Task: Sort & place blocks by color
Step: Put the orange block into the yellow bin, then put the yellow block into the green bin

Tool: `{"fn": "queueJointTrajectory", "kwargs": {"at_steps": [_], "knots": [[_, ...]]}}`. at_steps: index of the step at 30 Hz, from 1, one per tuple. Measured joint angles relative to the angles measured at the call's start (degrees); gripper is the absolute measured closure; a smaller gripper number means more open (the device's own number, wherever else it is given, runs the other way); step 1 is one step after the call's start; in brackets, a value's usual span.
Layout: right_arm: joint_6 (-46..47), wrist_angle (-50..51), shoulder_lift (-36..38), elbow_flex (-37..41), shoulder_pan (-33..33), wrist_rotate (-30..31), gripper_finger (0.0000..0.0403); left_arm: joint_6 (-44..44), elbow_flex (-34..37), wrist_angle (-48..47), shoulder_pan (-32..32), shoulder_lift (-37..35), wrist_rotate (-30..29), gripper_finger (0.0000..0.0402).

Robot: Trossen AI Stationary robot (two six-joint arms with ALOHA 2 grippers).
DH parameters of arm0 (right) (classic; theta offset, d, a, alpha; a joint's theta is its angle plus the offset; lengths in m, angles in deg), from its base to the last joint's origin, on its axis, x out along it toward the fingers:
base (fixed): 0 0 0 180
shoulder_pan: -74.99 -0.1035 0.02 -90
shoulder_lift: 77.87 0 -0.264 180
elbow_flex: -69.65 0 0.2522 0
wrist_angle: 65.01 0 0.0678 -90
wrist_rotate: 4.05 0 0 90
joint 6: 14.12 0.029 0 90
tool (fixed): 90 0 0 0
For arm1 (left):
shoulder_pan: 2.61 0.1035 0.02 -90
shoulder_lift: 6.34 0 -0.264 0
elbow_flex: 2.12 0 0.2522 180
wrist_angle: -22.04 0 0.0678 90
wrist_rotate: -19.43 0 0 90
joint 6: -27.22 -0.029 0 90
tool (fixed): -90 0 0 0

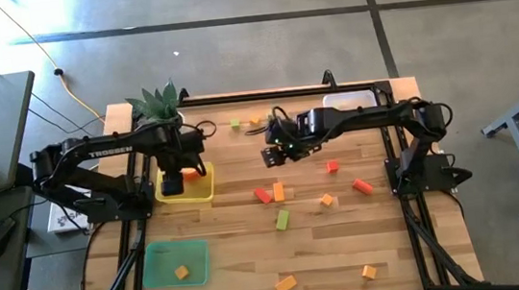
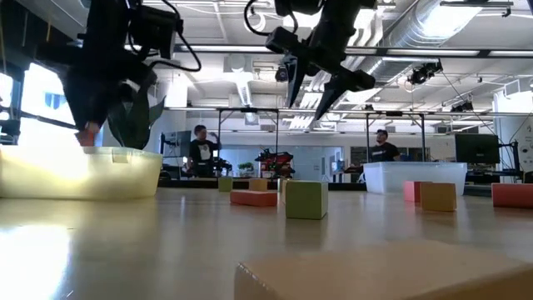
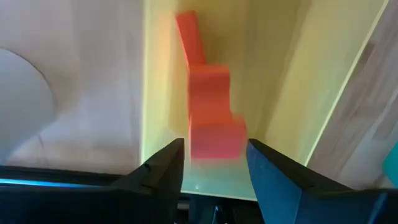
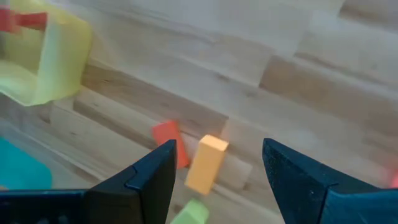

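Note:
My left gripper [image 1: 174, 181] hangs over the yellow tray [image 1: 208, 191], fingers open. In the left wrist view a blurred red block [image 3: 216, 139] shows between the fingertips, above other red blocks [image 3: 208, 84] on the tray floor. In the low view the red block [image 2: 86, 135] shows at the fingertips just above the tray rim. My right gripper [image 1: 275, 153] is open and empty, raised well above the table [image 2: 329, 92]. It is over a red block [image 4: 168, 142], an orange block [image 4: 206, 163] and a light green block [image 4: 189, 213] that lie on the wood. My left gripper's fingers [image 3: 163, 168] stand on either side of the red block's lower end [image 3: 216, 149], pointing down into the yellow tray. A thin gap shows on each side and the block is blurred, so I cannot tell whether they touch it.
Red, orange and green blocks lie scattered over the table's middle and near right [image 1: 326, 200]. A green tray [image 1: 160, 257] at the near left holds an orange block [image 1: 182, 272]. A clear tray [image 1: 350, 102] and a plant [image 1: 158, 102] stand at the far edge.

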Motion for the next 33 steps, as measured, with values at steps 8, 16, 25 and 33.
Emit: {"fn": "queueJointTrajectory", "kwargs": {"at_steps": [8,16,25,33], "knots": [[7.6,-0.9,-1.5,0.0,-4.7,3.5,0.0179,1.5,2.0,0.3,-1.3,0.0,0.0,0.0232],[11.9,-1.6,-4.5,0.0,-7.4,5.2,0.0179,1.9,2.0,0.8,-2.3,0.0,0.2,0.0236],[12.2,-3.2,-10.8,0.0,-7.7,4.5,0.0179,4.3,-0.1,-0.1,-2.3,0.0,0.2,0.0243],[12.3,-6.0,-14.6,0.0,-8.7,0.4,0.0179,4.9,-4.3,-0.2,-2.3,0.0,0.2,0.0243]]}}
